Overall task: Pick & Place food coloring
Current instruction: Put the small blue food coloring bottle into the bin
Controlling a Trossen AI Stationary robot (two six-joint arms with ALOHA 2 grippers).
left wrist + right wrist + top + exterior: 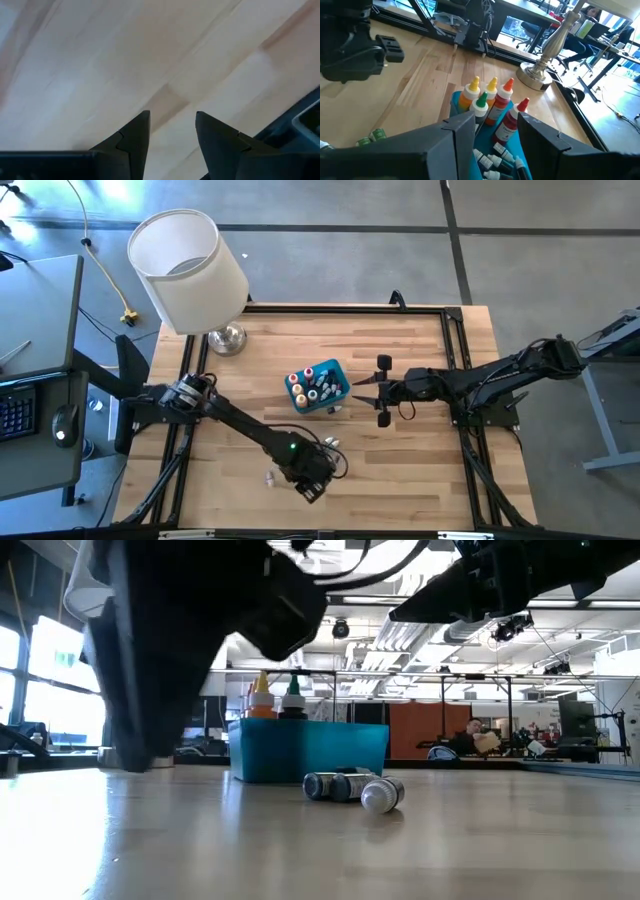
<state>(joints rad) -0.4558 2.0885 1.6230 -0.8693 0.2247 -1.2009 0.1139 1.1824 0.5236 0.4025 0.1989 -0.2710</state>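
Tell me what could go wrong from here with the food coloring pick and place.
The upright bottles stand crowded in the teal bin, right beside the right gripper; a nudge might topple them. The loose tubes lie on their sides on the table, so they may roll when touched. The left gripper holds nothing, fingers apart.

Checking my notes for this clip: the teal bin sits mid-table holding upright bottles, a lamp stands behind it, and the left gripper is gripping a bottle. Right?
Not quite. The left gripper holds nothing: the left wrist view shows its fingers apart over bare table. The rest stands: the teal bin sits mid-table with upright bottles, and the lamp stands behind it.
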